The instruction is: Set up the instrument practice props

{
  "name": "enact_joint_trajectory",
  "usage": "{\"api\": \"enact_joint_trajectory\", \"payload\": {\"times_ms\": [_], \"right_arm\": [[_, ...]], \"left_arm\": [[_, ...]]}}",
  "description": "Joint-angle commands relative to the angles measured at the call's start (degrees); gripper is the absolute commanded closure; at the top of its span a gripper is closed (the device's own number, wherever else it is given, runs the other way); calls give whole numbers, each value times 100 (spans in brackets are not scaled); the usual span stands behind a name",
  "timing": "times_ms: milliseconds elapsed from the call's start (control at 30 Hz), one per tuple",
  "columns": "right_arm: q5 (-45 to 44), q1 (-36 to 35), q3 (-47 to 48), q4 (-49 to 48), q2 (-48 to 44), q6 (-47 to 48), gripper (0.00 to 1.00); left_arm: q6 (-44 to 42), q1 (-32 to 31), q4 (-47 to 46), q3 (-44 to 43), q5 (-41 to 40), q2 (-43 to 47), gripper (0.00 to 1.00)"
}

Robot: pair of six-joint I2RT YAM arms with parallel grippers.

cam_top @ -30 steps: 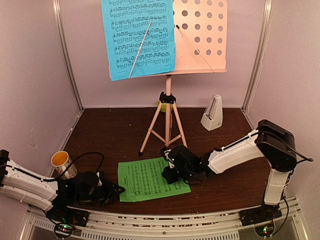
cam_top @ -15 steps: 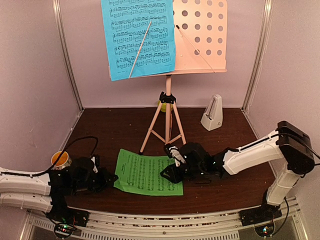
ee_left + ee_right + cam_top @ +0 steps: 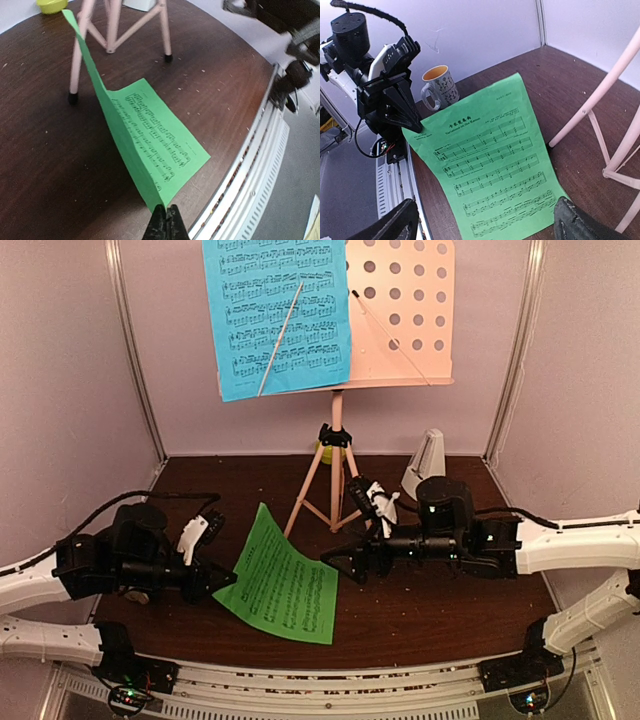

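Observation:
The pink perforated music stand rises at the back on tripod legs, and the blue music sheet rests on its left half. My left gripper is shut on one corner of the green music sheet, which hangs tilted above the dark table. In the right wrist view the green sheet spreads out in front of my right gripper, whose jaws stand wide open and hold nothing. The white metronome stands behind my right arm, partly hidden.
A white mug with an orange inside stands behind my left gripper. A lime-green bowl sits behind the tripod. The metal rail runs along the near table edge. Walls close in on three sides.
My right gripper has opened, let go of the green sheet and risen. My left gripper has risen with the sheet's corner, lifting the sheet from flat to tilted.

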State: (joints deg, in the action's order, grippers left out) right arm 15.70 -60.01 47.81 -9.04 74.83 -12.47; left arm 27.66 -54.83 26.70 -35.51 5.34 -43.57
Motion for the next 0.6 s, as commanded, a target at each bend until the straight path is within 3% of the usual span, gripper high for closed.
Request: {"api": "enact_joint_trajectory", "payload": {"times_ms": [0, 233, 567], "right_arm": [[143, 31, 254, 625, -323, 1052, 5], [408, 33, 432, 1064, -372, 1782, 3], [589, 32, 674, 1210, -516, 2256, 2]], "left_arm": [[-1732, -273, 710, -586, 824, 17, 100], [-2580, -544, 1122, -1297, 1665, 180, 100], [-3863, -547, 2201, -2653, 2406, -673, 100]]}}
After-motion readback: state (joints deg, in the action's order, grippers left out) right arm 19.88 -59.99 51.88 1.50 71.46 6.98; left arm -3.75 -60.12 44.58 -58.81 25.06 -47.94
